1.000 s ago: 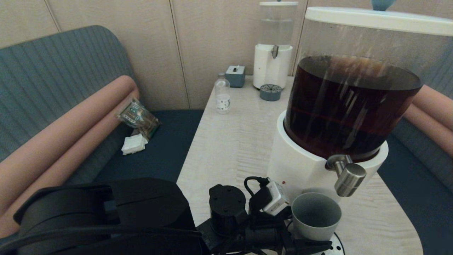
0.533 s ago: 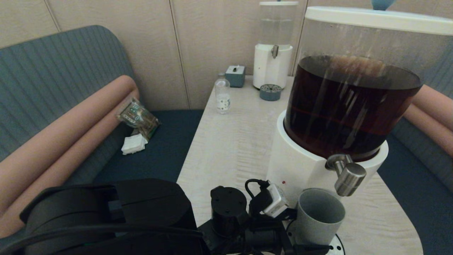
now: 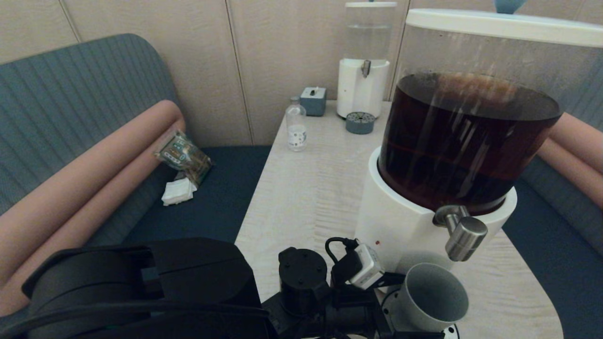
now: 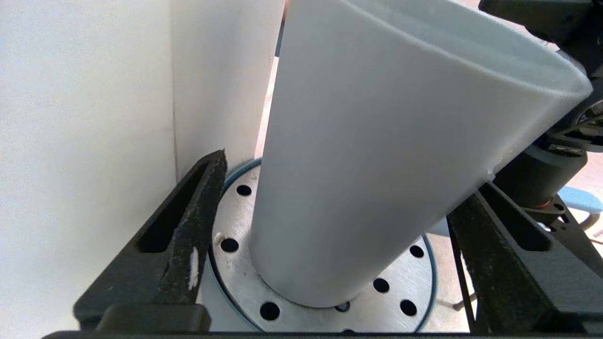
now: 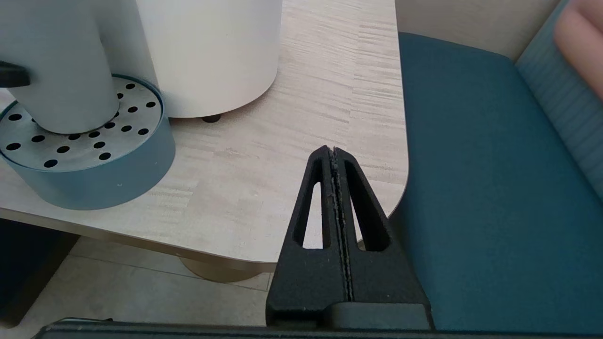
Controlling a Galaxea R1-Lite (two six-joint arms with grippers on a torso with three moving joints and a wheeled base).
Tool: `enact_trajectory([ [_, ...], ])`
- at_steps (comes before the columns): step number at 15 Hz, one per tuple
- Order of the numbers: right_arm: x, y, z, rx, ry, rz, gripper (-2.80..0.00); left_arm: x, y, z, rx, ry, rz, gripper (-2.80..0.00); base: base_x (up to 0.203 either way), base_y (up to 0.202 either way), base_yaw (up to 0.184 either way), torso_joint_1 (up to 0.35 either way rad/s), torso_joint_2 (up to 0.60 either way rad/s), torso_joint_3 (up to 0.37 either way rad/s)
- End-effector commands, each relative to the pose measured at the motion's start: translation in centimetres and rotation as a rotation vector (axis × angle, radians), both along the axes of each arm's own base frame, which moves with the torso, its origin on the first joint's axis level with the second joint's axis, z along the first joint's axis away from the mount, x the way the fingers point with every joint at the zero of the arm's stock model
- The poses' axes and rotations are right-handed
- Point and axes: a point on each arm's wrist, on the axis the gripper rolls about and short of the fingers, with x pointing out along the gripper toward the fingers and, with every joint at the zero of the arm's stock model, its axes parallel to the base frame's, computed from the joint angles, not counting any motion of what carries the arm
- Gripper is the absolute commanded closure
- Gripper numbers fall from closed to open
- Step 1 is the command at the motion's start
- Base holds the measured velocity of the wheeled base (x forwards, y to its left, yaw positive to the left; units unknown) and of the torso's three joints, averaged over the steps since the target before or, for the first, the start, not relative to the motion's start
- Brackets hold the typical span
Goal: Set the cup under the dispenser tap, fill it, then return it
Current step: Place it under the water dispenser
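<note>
Grey cup [image 3: 431, 297] upright on my drip tray [image 4: 245, 263] under the tap [image 3: 461, 233], near table [image 3: 311, 188] edge, left gripper [image 4: 330, 226] spread around it, right gripper [image 5: 335, 160] pressed together off the corner.

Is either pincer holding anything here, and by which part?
Nothing is clamped. The cup stands upright on the drip tray inside the open left pincer, touching one finger. Right pincer shut, empty.
</note>
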Motion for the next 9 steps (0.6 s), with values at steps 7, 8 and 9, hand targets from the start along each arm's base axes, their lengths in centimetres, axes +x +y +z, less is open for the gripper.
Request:
enact_trajectory([
  [7,0.0,0.0,-0.3,-0.001,0.006,0.001,0.00,-0.9,1.3,0.6,0.013,0.011,0.019,-2.80,0.000,0.000,0.000,0.000,0.00,0.000],
  [8,0.0,0.0,-0.3,-0.001,0.006,0.001,0.00,-1.1,1.5,0.6,0.017,0.014,0.019,-2.80,0.000,0.000,0.000,0.000,0.00,0.000],
  [9,0.0,0.0,-0.3,-0.001,0.006,0.001,0.00,-1.2,1.7,0.6,0.022,0.018,0.021,-2.80,0.000,0.000,0.000,0.000,0.00,0.000],
])
